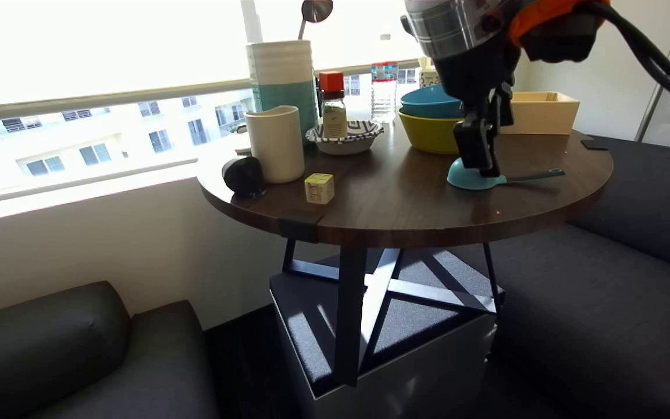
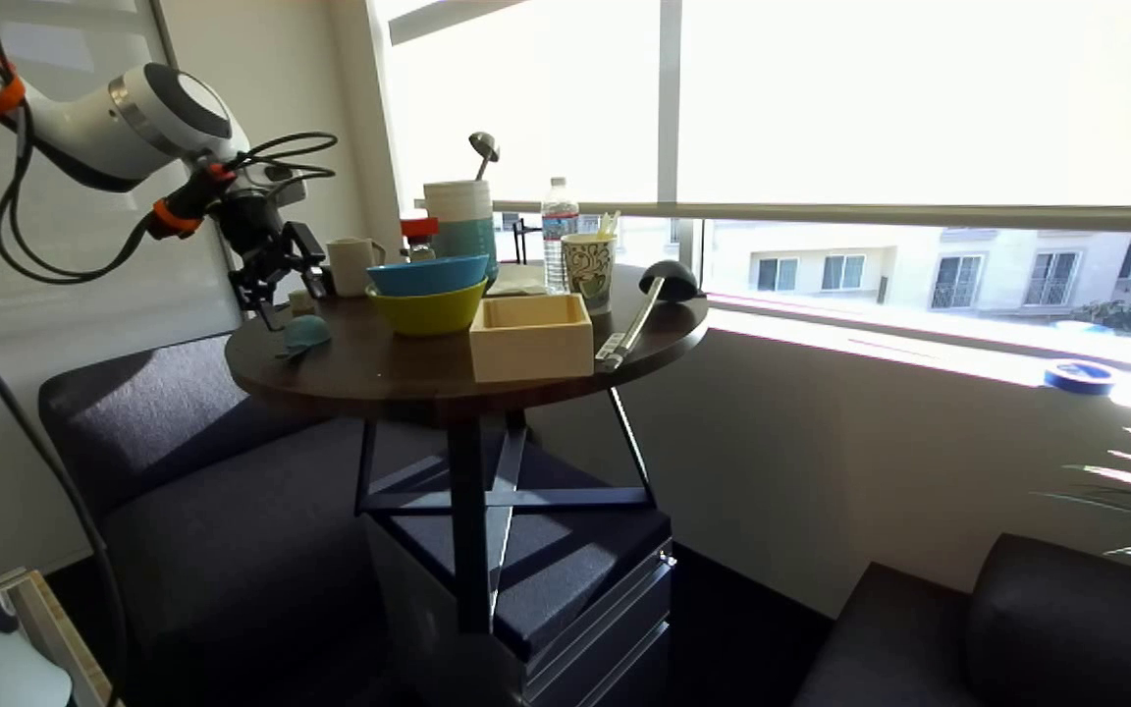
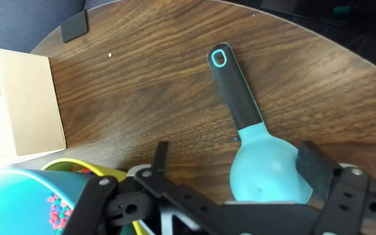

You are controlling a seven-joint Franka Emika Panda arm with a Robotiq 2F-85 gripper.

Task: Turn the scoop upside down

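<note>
The scoop (image 3: 263, 169) lies on the round wooden table with its teal cup dome-side up and its dark handle flat towards the table edge. It also shows in both exterior views (image 1: 469, 177) (image 2: 306, 332). My gripper (image 3: 235, 156) is open and empty, with its fingers wide apart over the cup. The right finger hides part of the cup's right edge; I cannot tell whether it touches. The left finger stands apart from the cup, over bare wood. In both exterior views the gripper (image 1: 480, 163) (image 2: 279, 290) points down just above the cup.
A blue bowl (image 1: 428, 103) sits in a yellow bowl (image 1: 428, 134) close beside the gripper. A light wooden box (image 2: 531, 353) stands near them. A white mug (image 1: 277, 145), a small yellow cube (image 1: 319, 189) and a patterned bowl (image 1: 344, 142) stand farther off. The table edge (image 1: 405, 237) curves near the handle.
</note>
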